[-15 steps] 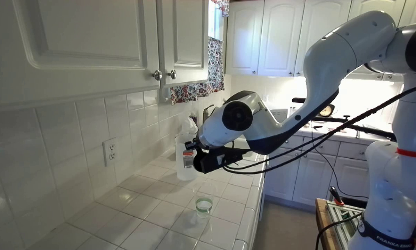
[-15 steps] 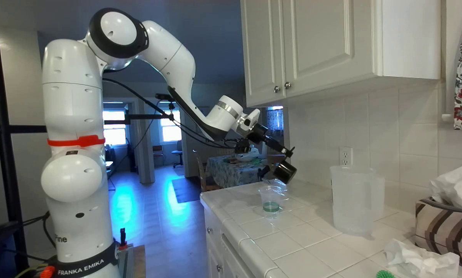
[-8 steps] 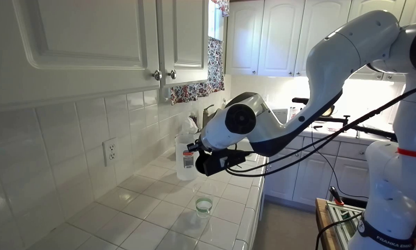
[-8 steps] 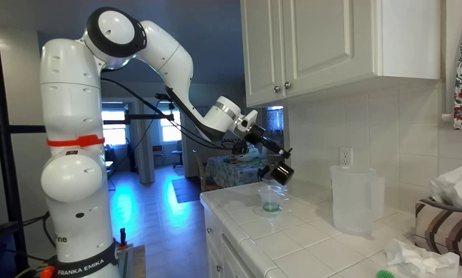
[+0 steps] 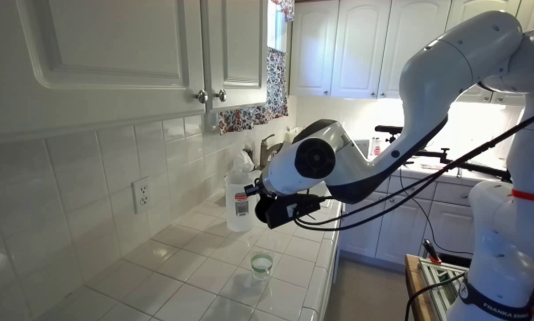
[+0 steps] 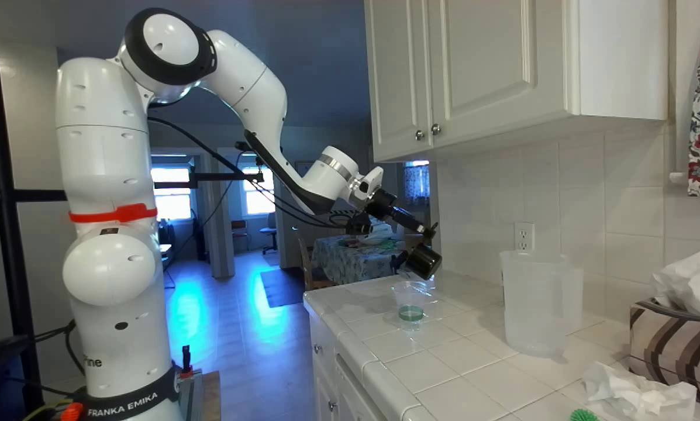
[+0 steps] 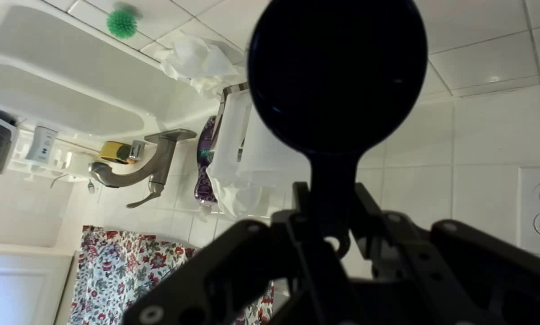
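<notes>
A: What's the robot holding?

B: In an exterior view, the gripper [image 6: 430,230] has a black scoop [image 6: 424,261], tilted, hanging above the tiled counter [image 6: 461,374] near a clear cup [image 6: 410,304] with a green band.

A: And what's around it?

B: A big cloudy jug [image 6: 531,310], well apart from the scoop, then a striped tissue box [image 6: 680,351] with some crumpled paper [image 6: 639,392] beside it.

A: In an exterior view I also see the scoop up in the air, higher than the upright cup. The jug stands farther back, near the tiled wall [image 5: 75,191].

B: Right, and there's a power outlet [image 5: 142,195] on that wall.

A: Is the gripper closed?

B: Yes, the wrist view shows it clamped on the scoop's handle [image 7: 335,180], with the round bowl [image 7: 337,76] out ahead. What's in there is too dark to make out.

A: Beyond it I spot the sink [image 7: 85,54], the tap [image 7: 160,155], a purple bottle [image 7: 204,176] and the flowered curtain [image 7: 121,266].
</notes>
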Controlling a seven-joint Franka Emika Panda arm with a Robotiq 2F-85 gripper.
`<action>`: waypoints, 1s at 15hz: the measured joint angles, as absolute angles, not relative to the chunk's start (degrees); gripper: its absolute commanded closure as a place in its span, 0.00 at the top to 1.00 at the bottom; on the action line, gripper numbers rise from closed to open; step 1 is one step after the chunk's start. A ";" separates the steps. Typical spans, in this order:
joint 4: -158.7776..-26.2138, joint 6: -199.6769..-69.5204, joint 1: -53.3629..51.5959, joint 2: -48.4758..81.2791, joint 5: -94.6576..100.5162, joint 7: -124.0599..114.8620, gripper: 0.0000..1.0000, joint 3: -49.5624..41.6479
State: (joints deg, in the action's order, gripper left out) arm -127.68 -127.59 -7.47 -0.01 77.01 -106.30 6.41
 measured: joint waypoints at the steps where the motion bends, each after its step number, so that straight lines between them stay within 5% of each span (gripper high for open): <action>1: -127.79 -127.27 -7.47 -0.13 77.27 -106.49 0.06 6.49; 15: -127.91 -125.92 -7.49 -0.27 79.54 -107.20 0.06 7.10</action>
